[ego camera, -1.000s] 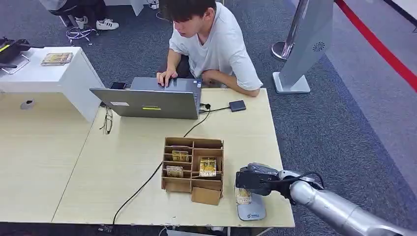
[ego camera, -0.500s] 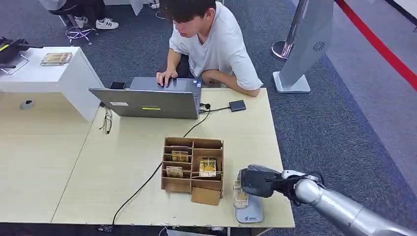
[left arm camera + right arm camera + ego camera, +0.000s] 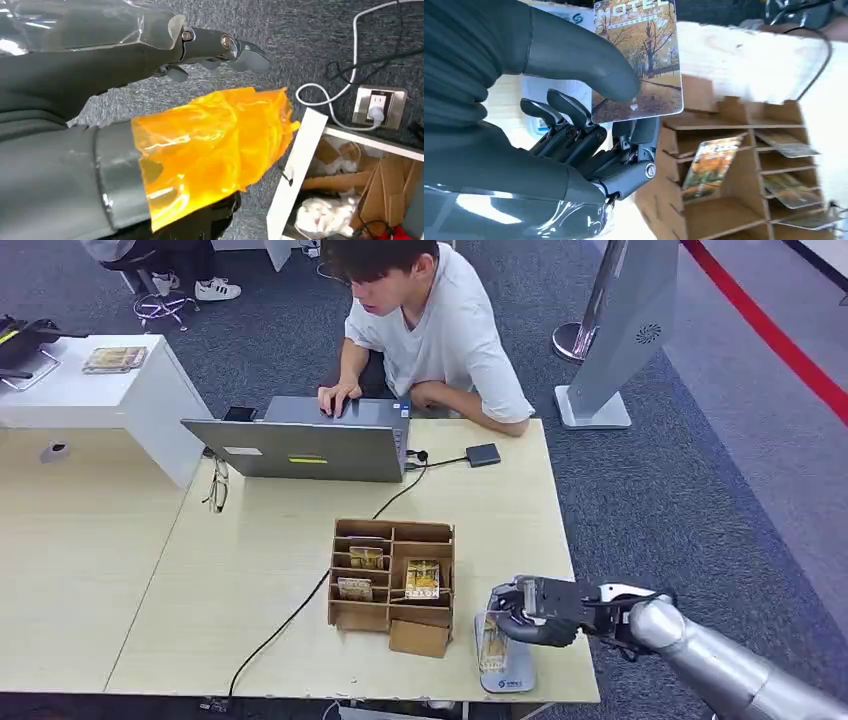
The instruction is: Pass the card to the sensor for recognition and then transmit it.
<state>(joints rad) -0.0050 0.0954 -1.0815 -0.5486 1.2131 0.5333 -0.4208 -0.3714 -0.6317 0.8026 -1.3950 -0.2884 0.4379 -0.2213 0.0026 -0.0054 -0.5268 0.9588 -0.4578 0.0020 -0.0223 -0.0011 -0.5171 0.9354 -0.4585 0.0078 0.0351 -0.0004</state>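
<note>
The cardboard card organizer (image 3: 392, 573) on the counter (image 3: 260, 560) held four cards (image 3: 422, 579) in its slots. The right hand (image 3: 545, 610) pinched a hotel card (image 3: 639, 60) between thumb and fingers, directly above the grey sensor pad (image 3: 505, 672) near the counter's front edge. The left hand (image 3: 220, 47), hanging over carpet, held nothing, fingers loosely extended.

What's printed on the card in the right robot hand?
An autumn tree scene in orange-brown tones on the card, clearest in the right wrist view.

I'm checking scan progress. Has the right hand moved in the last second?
Yes. The right hand with the card drifted right and slightly toward the table's near edge, judged against the organizer.
</note>
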